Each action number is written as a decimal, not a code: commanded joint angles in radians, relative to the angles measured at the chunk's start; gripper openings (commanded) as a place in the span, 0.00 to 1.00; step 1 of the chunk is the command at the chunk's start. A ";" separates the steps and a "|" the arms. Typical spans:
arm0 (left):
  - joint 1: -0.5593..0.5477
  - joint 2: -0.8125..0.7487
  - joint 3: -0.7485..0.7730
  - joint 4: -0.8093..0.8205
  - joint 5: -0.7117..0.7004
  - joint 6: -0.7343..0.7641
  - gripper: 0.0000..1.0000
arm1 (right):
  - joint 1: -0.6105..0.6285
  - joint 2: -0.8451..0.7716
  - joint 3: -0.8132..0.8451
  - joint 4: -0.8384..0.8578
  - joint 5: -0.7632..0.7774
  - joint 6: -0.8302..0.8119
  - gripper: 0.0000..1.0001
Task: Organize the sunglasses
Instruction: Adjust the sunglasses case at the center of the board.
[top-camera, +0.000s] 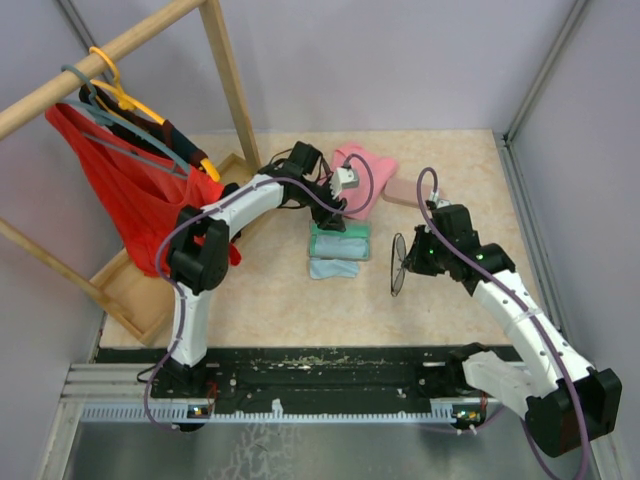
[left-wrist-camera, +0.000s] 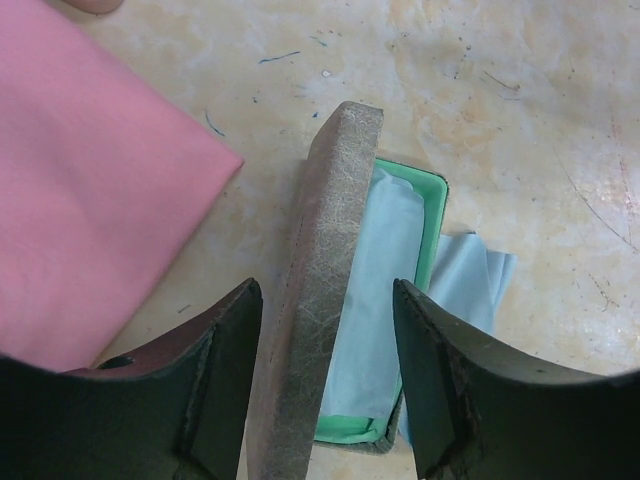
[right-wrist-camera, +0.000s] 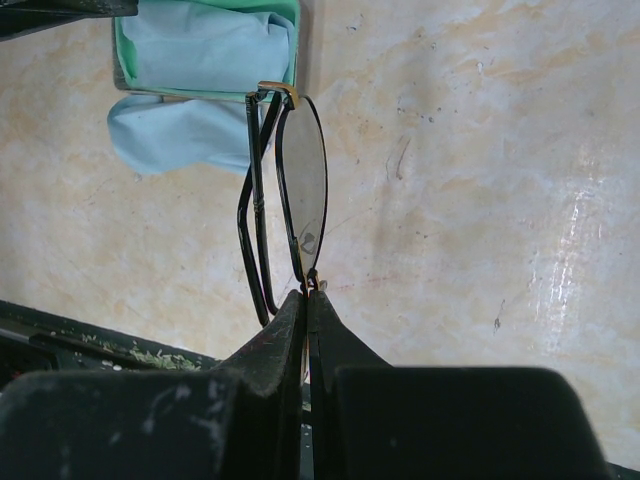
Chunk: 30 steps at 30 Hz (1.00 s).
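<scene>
Bottom of right wrist frame: we see right gripper (right-wrist-camera: 307, 300) clamped on folded sunglasses (right-wrist-camera: 303, 180), long axis pointing up-frame toward open green-lined case (right-wrist-camera: 294, 40), upper left. Left gripper (left-wrist-camera: 322, 295) apart, straddling raised case lid (left-wrist-camera: 325, 250). We judge left arm nearer.
</scene>
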 joint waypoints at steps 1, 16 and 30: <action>-0.004 0.025 0.018 -0.020 0.045 0.014 0.60 | -0.008 -0.010 0.013 0.022 -0.007 -0.017 0.00; -0.005 -0.016 -0.048 0.040 0.044 -0.003 0.43 | -0.007 -0.016 0.008 0.024 -0.007 -0.019 0.00; -0.005 -0.118 -0.164 0.146 0.026 -0.087 0.26 | -0.009 -0.033 0.004 0.024 -0.003 -0.019 0.00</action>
